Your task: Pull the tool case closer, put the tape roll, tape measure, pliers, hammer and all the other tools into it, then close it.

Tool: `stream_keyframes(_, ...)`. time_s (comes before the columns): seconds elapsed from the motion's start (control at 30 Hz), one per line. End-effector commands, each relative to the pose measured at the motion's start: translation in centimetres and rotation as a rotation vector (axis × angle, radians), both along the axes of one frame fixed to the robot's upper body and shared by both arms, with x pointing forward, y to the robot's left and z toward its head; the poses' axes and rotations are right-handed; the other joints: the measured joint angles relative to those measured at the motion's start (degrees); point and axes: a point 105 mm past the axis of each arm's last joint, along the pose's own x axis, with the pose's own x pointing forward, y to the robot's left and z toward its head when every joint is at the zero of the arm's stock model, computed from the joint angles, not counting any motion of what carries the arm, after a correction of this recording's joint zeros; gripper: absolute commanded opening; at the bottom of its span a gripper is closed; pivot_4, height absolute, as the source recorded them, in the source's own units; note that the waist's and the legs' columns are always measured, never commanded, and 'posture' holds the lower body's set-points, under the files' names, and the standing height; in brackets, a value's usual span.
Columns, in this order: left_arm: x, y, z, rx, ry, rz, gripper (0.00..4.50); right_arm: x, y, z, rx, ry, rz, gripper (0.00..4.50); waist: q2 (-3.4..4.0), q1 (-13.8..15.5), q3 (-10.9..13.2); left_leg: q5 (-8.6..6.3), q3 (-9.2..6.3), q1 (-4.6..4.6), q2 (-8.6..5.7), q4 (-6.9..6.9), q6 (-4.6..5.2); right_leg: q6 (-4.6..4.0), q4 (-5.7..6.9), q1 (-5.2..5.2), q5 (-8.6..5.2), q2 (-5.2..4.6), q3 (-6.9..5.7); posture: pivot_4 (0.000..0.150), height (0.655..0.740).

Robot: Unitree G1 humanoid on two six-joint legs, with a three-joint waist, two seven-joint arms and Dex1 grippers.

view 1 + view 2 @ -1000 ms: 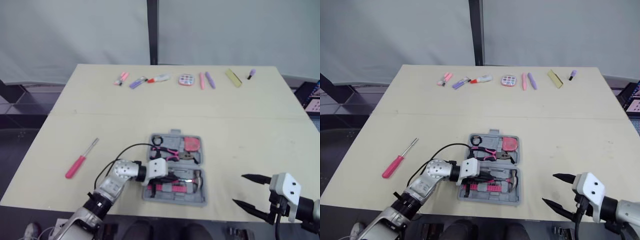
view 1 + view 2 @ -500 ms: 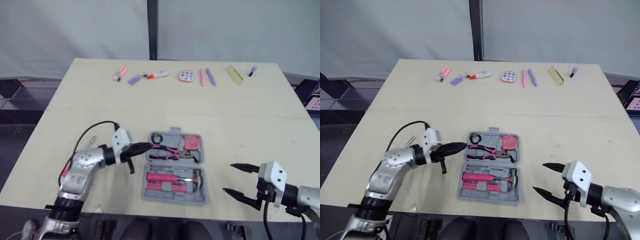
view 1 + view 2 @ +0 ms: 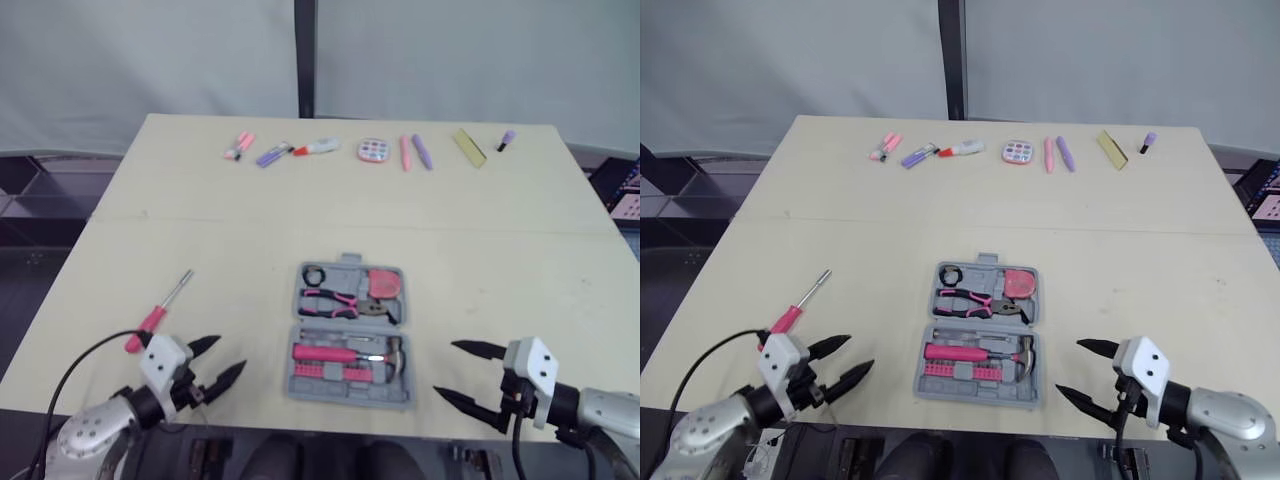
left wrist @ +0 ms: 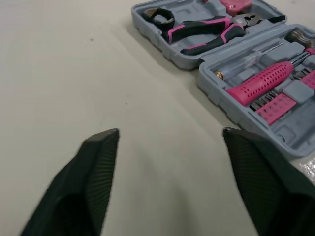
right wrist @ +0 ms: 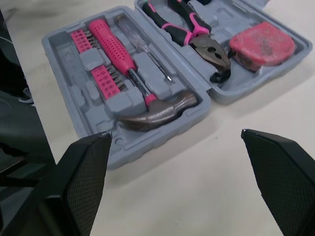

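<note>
Pulled back from the tool case (image 3: 345,398), the left tool (image 3: 230,353) hovers wide open at the near edge of the surface (image 3: 500,240), close to a pink screwdriver (image 3: 155,318). Right tool (image 3: 446,368) — also wide — hangs at the case's other side. The case lies open mid-surface, holding pliers (image 3: 335,300), tape measure (image 3: 383,284) and hammer (image 3: 395,350).

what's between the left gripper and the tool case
Only bare table separates the left gripper from the tool case, as the left wrist view shows.

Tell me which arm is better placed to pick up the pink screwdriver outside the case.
Left. The left gripper hovers open near the pink screwdriver, while the right gripper is on the far side of the tool case.
</note>
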Motion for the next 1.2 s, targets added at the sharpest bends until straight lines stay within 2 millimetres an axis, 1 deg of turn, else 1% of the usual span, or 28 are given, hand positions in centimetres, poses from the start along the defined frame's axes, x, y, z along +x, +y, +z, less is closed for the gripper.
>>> stream_keyframes(0.03,-1.0,-0.1,1.1,-0.002,-0.056,0.022,4.45,-0.3,-0.1,-0.2,0.006,-0.006,-0.013,4.50,-0.01,-0.1,0.1,-0.01,0.00,-0.01,0.00,-0.02,-0.01,0.00,-0.03,-0.01,0.00,0.01,0.00,0.150,0.7134)
stream_keyframes(0.1,-1.9,0.0,0.7,-0.007,-0.039,0.036,4.45,-0.6,-0.2,-0.4,0.005,0.001,-0.014,4.50,0.04,-0.1,0.1,-0.01,0.01,-0.04,0.00,-0.03,-0.01,0.00,-0.07,-0.02,0.00,0.01,-0.02,0.150,0.7134)
stream_keyframes(0.2,-2.5,0.4,0.1,-0.006,-0.029,0.062,4.45,-0.5,-0.4,-0.4,0.005,0.002,-0.018,4.50,0.04,-0.2,0.3,-0.01,0.05,-0.04,0.02,-0.01,-0.01,0.00,-0.09,-0.02,0.00,0.01,-0.03,0.150,0.7134)
stream_keyframes(0.47,-2.6,1.0,-1.3,0.007,-0.023,0.045,4.45,-0.4,-0.7,-0.5,0.000,0.007,-0.024,4.50,0.08,-0.2,0.3,-0.01,0.05,-0.04,0.02,-0.02,-0.01,0.00,-0.10,-0.02,0.00,0.02,-0.05,0.150,0.7134)
stream_keyframes(0.7,-2.6,0.4,-0.8,0.002,-0.032,0.028,4.45,-0.3,-0.8,-0.5,-0.002,0.004,-0.026,4.50,0.08,-0.2,0.3,-0.01,0.05,-0.04,0.02,-0.02,-0.01,0.00,-0.11,-0.02,0.00,0.01,-0.04,0.150,0.7134)
stream_keyframes(1.2,-2.6,0.3,-0.4,-0.004,-0.034,0.017,4.45,-0.5,-0.8,-0.4,-0.005,0.005,-0.028,4.50,0.08,-0.2,0.3,-0.01,0.05,-0.04,0.02,-0.03,-0.01,0.00,-0.11,-0.02,0.00,0.01,-0.04,0.150,0.7134)
